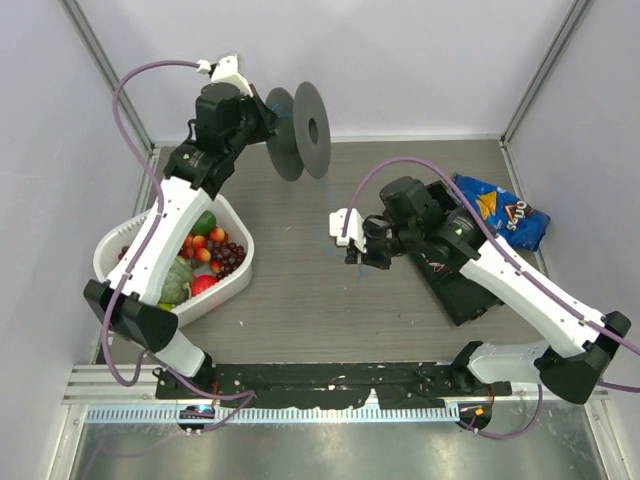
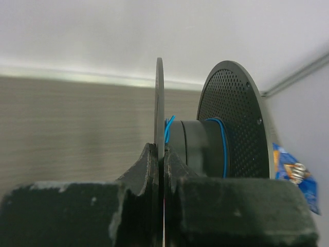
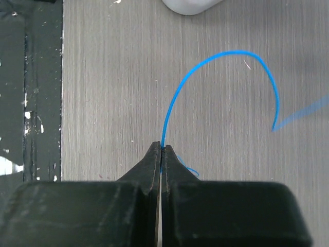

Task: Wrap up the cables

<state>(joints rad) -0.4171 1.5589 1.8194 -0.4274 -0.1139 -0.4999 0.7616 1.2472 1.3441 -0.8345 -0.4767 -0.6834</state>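
A dark grey spool (image 1: 300, 130) with two round flanges hangs above the table's far side. My left gripper (image 1: 262, 118) is shut on its near flange (image 2: 160, 103); a few turns of blue cable (image 2: 224, 149) lie around the hub. My right gripper (image 1: 362, 255) is shut on a thin blue cable (image 3: 177, 98) near the table's middle. The cable arcs away from the fingertips (image 3: 154, 159) over the wood and bends back at the right. A faint blue strand (image 1: 329, 232) shows beside the right wrist in the top view.
A white basket (image 1: 235, 285) of fruit stands at the left under my left arm. A black box (image 1: 455, 285) lies under my right arm, and a blue snack bag (image 1: 500, 210) lies at the far right. A black strip (image 3: 31, 87) runs along the table's near edge.
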